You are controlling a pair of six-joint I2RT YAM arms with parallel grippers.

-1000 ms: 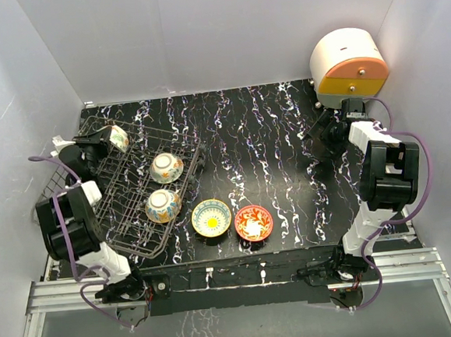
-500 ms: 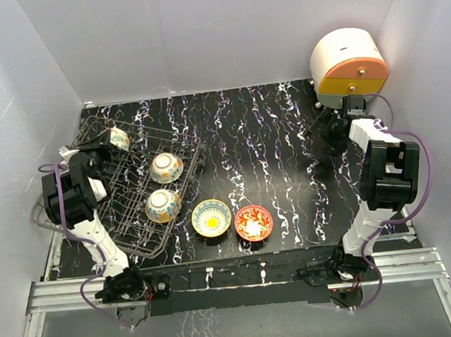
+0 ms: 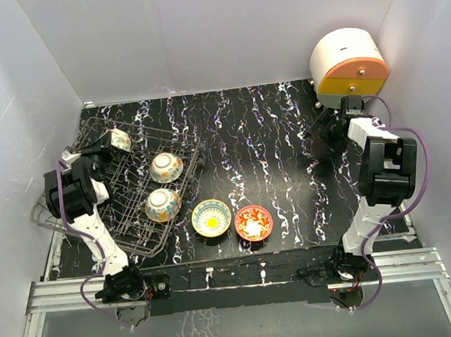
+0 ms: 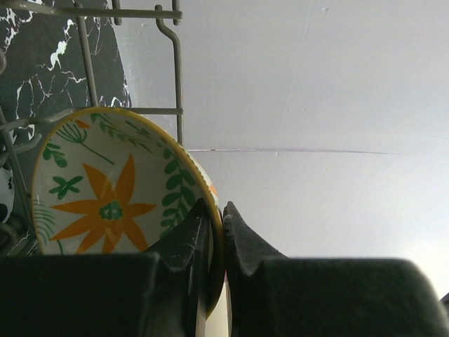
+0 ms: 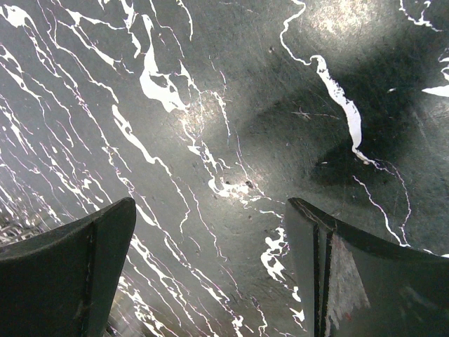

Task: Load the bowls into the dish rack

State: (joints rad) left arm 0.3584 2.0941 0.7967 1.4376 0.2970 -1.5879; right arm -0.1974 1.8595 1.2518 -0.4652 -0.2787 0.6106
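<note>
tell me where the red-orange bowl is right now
In the top external view, the red-orange bowl sits on the black table near its front edge, just right of the yellow bowl and outside the dish rack.

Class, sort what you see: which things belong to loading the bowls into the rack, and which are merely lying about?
Job: dish rack; far racked bowl; near racked bowl; held bowl in left gripper; yellow bowl; red-orange bowl.
Lying about: cream-and-orange container.
</note>
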